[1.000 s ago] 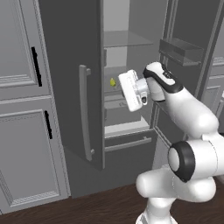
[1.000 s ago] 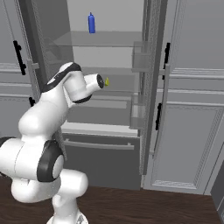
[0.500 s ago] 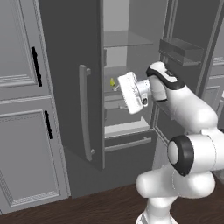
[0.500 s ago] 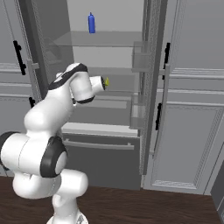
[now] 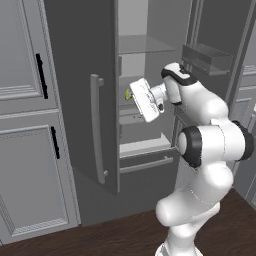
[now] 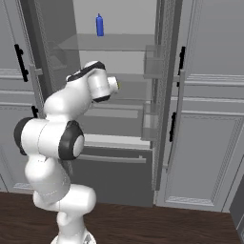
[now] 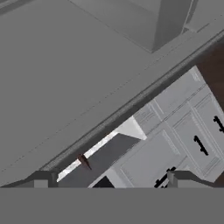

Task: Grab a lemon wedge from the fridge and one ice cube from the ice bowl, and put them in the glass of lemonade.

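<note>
The fridge (image 5: 75,75) stands with both doors swung open, its clear shelves (image 6: 109,43) bare to the room. The lemon wedge (image 5: 128,95) is a tiny yellow speck on the middle shelf, also peeking past my wrist as lemon wedge (image 6: 118,85). My gripper (image 5: 140,97) reaches into the fridge at shelf height, just right of the wedge and not touching it. In the hand view the gripper (image 7: 109,179) is open, its fingertips (image 7: 41,178) far apart with nothing between them. The ice bowl and the glass of lemonade are out of view.
A blue bottle (image 6: 99,25) stands on the top shelf. The left door's long bar handle (image 5: 97,130) sits well to the left of my hand. The right door carries bins (image 5: 207,56). Panelled grey cabinets (image 5: 25,100) flank the fridge, above a dark wood floor (image 6: 167,224).
My hand has crept a little farther into the fridge towards the wedge. The wedge has stayed where it was, and the jaws are as wide as before.
</note>
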{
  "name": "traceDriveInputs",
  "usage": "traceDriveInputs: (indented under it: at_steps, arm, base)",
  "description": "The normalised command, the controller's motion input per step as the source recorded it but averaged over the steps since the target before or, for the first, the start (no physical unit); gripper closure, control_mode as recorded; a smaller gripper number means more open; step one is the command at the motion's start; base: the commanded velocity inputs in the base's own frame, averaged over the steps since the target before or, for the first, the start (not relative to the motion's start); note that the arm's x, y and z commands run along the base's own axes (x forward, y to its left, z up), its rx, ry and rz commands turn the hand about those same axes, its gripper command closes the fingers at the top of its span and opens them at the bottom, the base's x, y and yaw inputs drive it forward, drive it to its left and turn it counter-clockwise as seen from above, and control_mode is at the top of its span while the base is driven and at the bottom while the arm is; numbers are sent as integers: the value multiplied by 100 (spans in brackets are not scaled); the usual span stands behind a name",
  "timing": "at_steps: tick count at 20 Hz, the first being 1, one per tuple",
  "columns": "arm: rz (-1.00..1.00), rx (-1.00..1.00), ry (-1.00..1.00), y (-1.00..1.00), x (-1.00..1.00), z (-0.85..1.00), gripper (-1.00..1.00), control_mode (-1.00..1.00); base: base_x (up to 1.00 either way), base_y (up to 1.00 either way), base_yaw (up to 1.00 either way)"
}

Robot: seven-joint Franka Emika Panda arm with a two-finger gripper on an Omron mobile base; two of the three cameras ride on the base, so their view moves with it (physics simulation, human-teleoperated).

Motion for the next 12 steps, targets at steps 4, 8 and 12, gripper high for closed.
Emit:
traceDriveInputs:
  at_steps: [4,8,12]
  arm:
    - [0,1,3,4,43,-3,-100,-100]
    - [1,1,5,2,1,-2,-100,-100]
    - [0,0,8,31,8,-10,-100,-100]
  base:
    - [0,0,0]
    - [0,0,0]
    - [0,0,0]
